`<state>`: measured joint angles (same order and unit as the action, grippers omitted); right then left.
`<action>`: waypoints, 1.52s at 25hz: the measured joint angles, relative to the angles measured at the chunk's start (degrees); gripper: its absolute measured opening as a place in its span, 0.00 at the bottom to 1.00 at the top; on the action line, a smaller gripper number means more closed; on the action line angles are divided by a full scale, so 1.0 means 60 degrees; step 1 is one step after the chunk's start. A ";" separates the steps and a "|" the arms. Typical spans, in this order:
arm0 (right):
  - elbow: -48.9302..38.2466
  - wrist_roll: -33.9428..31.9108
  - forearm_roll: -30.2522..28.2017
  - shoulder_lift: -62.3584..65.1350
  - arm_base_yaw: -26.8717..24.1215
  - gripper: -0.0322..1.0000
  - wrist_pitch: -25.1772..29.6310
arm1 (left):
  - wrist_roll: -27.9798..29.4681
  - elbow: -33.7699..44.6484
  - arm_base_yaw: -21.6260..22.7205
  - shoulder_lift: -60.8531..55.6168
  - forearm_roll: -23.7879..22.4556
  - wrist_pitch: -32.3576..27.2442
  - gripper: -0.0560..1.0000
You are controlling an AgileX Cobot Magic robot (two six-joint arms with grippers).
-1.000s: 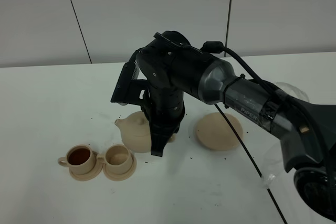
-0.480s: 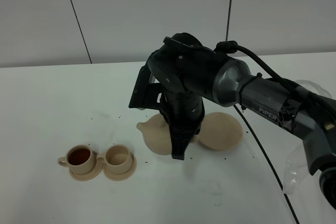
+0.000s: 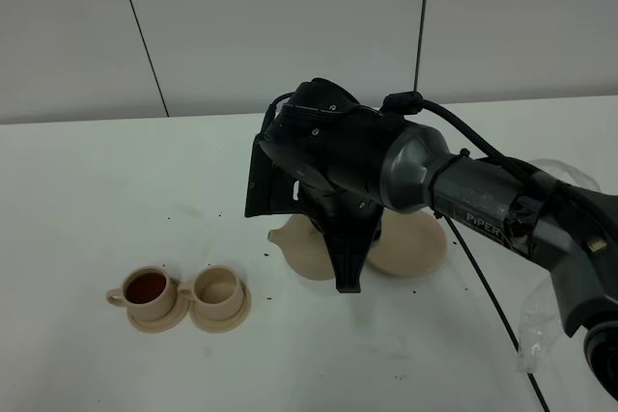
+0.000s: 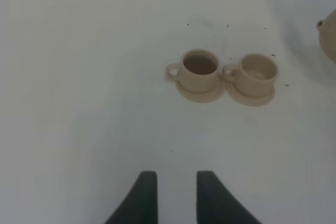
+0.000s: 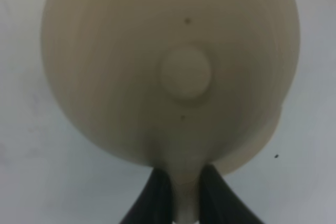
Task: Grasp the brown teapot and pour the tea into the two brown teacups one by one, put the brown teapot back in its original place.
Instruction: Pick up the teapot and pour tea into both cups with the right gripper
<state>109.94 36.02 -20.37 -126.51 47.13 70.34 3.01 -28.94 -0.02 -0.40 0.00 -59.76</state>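
Right, the brown teapot (image 3: 301, 250) is clamped by its loop handle (image 5: 182, 208) in the right gripper (image 5: 184, 176), jaws pinched tight on either side, with the lid knob (image 5: 185, 72) facing straight up at the wrist camera. From the high camera the pot is just beside the wide saucer disc (image 3: 417, 243), overlapping its edge, with the spout (image 3: 276, 236) pointing away from the disc. Whether its base touches the worktop (image 3: 87, 190) I cannot tell. Well apart from the disc, beyond the teapot, stand the farther teacup (image 3: 147, 287), dark with tea, and the nearer teacup (image 3: 218, 287), pale inside. So I'd call this the stretch between the two pours. To do it well: hold the pot level, bring its spout over the nearer teacup, and only then tip it to pour. The left gripper (image 4: 173, 187) hangs over the worktop far from the disc, slightly parted and empty.
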 joint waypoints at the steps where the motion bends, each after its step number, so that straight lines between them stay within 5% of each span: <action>1: -0.0003 0.0012 -0.0038 0.0000 0.0031 0.12 0.0000 | 0.0000 0.0000 0.0000 0.0000 0.0000 0.0000 0.29; 22: -0.0021 0.0071 -0.3101 -0.0338 0.1218 0.12 -0.0775 | 0.0000 0.0000 0.0000 0.0000 0.0000 0.0000 0.29; 38: -0.0021 0.0080 -0.4107 -0.0771 0.1831 0.12 -0.1160 | 0.0000 0.0000 0.0000 0.0000 0.0000 0.0000 0.29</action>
<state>109.81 36.50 -45.01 -131.14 58.12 63.38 3.01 -28.94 -0.02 -0.40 0.00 -59.76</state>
